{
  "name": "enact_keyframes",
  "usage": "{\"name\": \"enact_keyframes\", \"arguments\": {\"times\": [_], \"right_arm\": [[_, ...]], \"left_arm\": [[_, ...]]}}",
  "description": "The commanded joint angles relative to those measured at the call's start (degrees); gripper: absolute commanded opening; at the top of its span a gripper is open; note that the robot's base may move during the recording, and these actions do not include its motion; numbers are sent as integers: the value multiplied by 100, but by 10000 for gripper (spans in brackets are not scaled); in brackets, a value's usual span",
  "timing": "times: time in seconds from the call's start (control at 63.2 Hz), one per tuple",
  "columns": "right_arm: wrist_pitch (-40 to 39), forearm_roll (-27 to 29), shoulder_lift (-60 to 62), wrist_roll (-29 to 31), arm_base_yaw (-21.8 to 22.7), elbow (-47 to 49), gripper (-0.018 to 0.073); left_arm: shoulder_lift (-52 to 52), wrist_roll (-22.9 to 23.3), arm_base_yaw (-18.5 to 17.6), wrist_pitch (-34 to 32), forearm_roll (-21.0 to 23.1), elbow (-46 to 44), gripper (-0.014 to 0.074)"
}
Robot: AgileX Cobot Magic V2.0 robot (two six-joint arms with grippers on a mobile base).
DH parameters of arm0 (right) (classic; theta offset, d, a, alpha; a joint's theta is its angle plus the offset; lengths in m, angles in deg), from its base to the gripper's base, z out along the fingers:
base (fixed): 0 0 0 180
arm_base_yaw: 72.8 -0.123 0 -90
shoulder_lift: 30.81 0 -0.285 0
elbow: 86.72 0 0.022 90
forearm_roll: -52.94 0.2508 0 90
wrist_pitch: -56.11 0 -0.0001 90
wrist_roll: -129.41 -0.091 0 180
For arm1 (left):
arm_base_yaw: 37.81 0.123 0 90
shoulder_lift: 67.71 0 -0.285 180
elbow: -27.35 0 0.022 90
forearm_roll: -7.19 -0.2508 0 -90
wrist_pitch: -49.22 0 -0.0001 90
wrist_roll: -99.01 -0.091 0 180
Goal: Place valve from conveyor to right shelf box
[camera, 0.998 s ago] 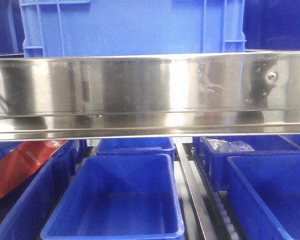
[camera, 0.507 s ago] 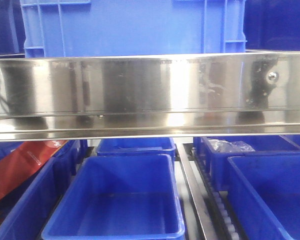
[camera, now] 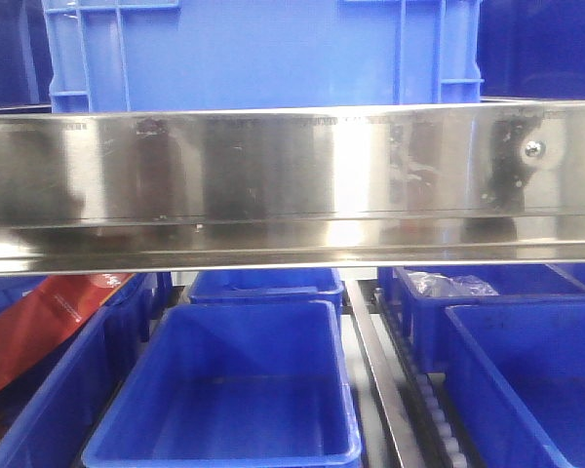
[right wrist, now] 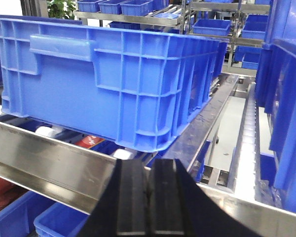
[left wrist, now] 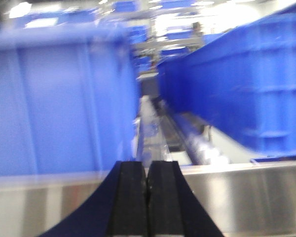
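Your left hand [left wrist: 147,197] and right hand [right wrist: 147,197] are both staying clenched, with nothing visible between the pads. They are facing the steel shelf rail [camera: 292,185] and the blue crate [right wrist: 113,79] (the valve is not appearing in any view).

Your left gripper [left wrist: 147,197] has its jaws pressed together, nothing between them. Right gripper [right wrist: 149,202] is the same: pads touching, empty, pointing forward.
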Motion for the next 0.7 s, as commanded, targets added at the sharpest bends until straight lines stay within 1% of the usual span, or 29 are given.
{"name": "enact_keyframes", "arguments": {"times": [0.0,0.032,0.095,0.158,0.269,0.681], "right_arm": [[-131,-35,27,32,11,-8,-162],[-131,-35,27,32,11,-8,-162],[-131,-35,27,32,11,-8,-162],[-131,-35,27,32,11,-8,-162],[-131,-35,27,32,11,-8,-162],[-131,-35,27,32,11,-8,-162]], "left_arm": [[33,317,56,-426,-10,105,-111],[33,310,56,-152,-10,105,-111],[33,310,56,-95,-10,105,-111],[33,310,56,-109,-10,105,-111],[33,310,56,-317,-10,105,-111],[33,310,56,-298,-10,105,-111]]}}
